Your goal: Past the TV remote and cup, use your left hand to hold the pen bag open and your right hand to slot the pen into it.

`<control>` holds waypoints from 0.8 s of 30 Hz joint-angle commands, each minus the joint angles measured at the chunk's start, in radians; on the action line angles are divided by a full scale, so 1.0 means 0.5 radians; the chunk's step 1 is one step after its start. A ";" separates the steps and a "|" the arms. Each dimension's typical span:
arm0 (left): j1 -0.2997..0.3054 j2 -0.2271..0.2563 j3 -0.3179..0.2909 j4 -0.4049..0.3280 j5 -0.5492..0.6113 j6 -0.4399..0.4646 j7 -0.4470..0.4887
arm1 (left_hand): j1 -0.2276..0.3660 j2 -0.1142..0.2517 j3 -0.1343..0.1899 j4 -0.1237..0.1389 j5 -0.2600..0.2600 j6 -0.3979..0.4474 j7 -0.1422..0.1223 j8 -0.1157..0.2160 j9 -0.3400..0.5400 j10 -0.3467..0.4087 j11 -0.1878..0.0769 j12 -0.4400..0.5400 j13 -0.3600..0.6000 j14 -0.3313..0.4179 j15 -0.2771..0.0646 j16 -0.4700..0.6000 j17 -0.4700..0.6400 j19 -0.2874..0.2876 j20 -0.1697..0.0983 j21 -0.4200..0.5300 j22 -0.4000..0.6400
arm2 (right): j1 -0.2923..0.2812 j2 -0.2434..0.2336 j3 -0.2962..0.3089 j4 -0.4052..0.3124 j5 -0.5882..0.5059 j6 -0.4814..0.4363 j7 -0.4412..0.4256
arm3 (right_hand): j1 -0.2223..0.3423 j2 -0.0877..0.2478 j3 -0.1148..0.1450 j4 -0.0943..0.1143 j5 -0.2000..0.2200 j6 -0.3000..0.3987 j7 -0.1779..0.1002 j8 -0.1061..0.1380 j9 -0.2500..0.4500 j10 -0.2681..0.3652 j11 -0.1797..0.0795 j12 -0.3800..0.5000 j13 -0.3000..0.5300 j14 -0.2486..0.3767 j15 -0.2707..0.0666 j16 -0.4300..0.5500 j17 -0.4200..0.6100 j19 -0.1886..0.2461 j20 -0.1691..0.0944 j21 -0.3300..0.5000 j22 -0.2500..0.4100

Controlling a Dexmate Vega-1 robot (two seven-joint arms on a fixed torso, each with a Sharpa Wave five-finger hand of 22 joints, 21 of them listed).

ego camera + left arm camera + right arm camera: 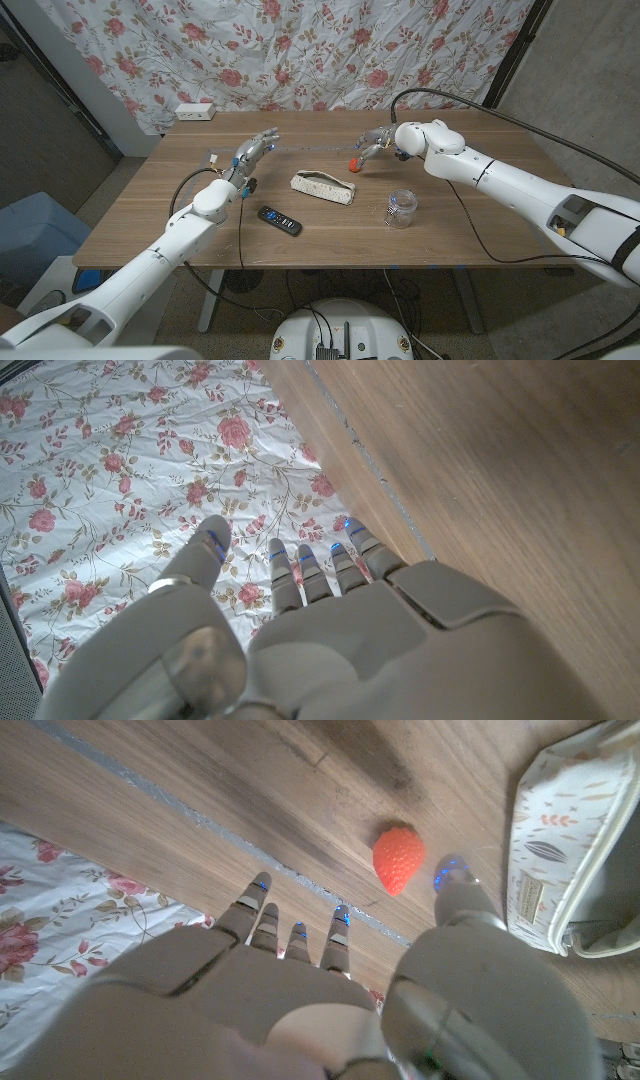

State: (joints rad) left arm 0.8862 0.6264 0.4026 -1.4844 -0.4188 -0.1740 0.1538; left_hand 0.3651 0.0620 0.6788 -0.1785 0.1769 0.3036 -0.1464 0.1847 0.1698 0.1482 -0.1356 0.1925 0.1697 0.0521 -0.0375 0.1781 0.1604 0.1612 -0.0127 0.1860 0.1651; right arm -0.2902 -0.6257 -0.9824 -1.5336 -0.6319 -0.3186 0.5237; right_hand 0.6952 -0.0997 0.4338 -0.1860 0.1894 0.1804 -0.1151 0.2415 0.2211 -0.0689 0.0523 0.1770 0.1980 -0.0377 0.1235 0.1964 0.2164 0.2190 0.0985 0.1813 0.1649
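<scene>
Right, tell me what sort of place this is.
Probably a makeshift robot test room, not a home. A flowered sheet hangs as a backdrop over bare grey walls, a white power strip sits at the far edge of the wooden table, and cables trail from both arms.

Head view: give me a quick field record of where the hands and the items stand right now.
left hand: raised over the table's left part, fingers apart, holding nothing
right hand: over the far middle of the table, fingers spread, holding nothing
pen bag: lying at table centre, not held
strawberry: red, on the table just beside the right hand, beyond the bag
TV remote: near side, in front of the bag's left end
cup: clear, near side, right of the bag
pen: cannot tell where it is
</scene>
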 commanded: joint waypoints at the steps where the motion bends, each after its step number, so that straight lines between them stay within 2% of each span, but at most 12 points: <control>1: 0.042 0.010 -0.024 -0.015 -0.015 -0.025 0.022 | 0.025 -0.002 -0.009 0.000 -0.011 0.005 -0.006 -0.002 0.009 0.009 -0.012 -0.006 0.006 0.008 -0.095 -0.006 0.009 0.015 -0.008 0.000 0.005 | 0.066 0.089 -0.099 0.127 -0.088 -0.003 0.040 | 0.030 0.000 0.002 0.010 0.004 0.005 -0.012 0.015 0.008 -0.018 0.000 0.007 0.007 -0.007 -0.002 0.007 0.005 0.004 0.011 0.005 0.007; 9: 0.057 0.017 -0.034 -0.019 -0.028 -0.022 0.021 | 0.026 -0.002 -0.017 0.001 -0.011 0.007 -0.004 -0.002 0.009 0.011 -0.009 -0.007 0.006 0.007 -0.095 -0.007 0.009 0.015 -0.009 -0.001 0.005 | 0.061 0.118 -0.132 0.164 -0.131 -0.029 0.015 | 0.039 -0.006 0.000 0.019 0.000 0.029 -0.028 0.035 0.015 -0.022 -0.008 0.014 0.008 0.001 -0.014 0.016 0.009 0.009 0.006 0.008 0.007; 16: 0.057 0.010 -0.035 -0.002 -0.039 -0.042 0.007 | 0.028 -0.003 -0.023 0.002 -0.011 0.008 -0.005 -0.002 0.009 0.011 -0.006 -0.007 0.006 0.008 -0.094 -0.007 0.009 0.015 -0.008 -0.001 0.005 | 0.039 0.129 -0.142 0.168 -0.155 -0.056 -0.036 | 0.039 -0.016 -0.009 0.031 -0.011 0.085 -0.084 0.070 0.026 -0.009 -0.015 0.026 0.009 0.011 -0.016 0.028 0.016 0.017 0.007 0.013 0.007; 24: 0.051 0.004 -0.026 0.000 -0.039 -0.021 0.009 | 0.029 -0.003 -0.030 0.003 -0.011 0.014 -0.004 -0.001 0.009 0.013 -0.008 -0.006 0.006 0.009 -0.093 -0.007 0.009 0.015 -0.008 -0.001 0.005 | 0.001 0.120 -0.133 0.155 -0.180 -0.059 -0.136 | 0.057 -0.012 -0.012 0.038 -0.019 0.216 -0.133 0.146 0.041 0.045 -0.044 0.049 0.010 0.050 -0.040 0.053 0.027 0.042 -0.006 0.020 0.007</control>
State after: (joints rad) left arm 0.9114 0.6323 0.3880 -1.4890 -0.4348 -0.1897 0.1601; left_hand 0.3651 0.0620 0.6692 -0.1798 0.1769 0.3037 -0.1464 0.1848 0.1697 0.1481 -0.1355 0.1926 0.1697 0.0520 -0.0375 0.1781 0.1604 0.1612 -0.0127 0.1860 0.1650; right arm -0.2693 -0.5684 -1.0466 -1.4574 -0.7026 -0.3393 0.5093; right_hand 0.7189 -0.1023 0.4245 -0.1728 0.1810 0.2683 -0.1771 0.3023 0.2371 -0.0569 0.0303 0.1940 0.1978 -0.0191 0.1049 0.2155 0.2260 0.2305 0.0982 0.1852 0.1649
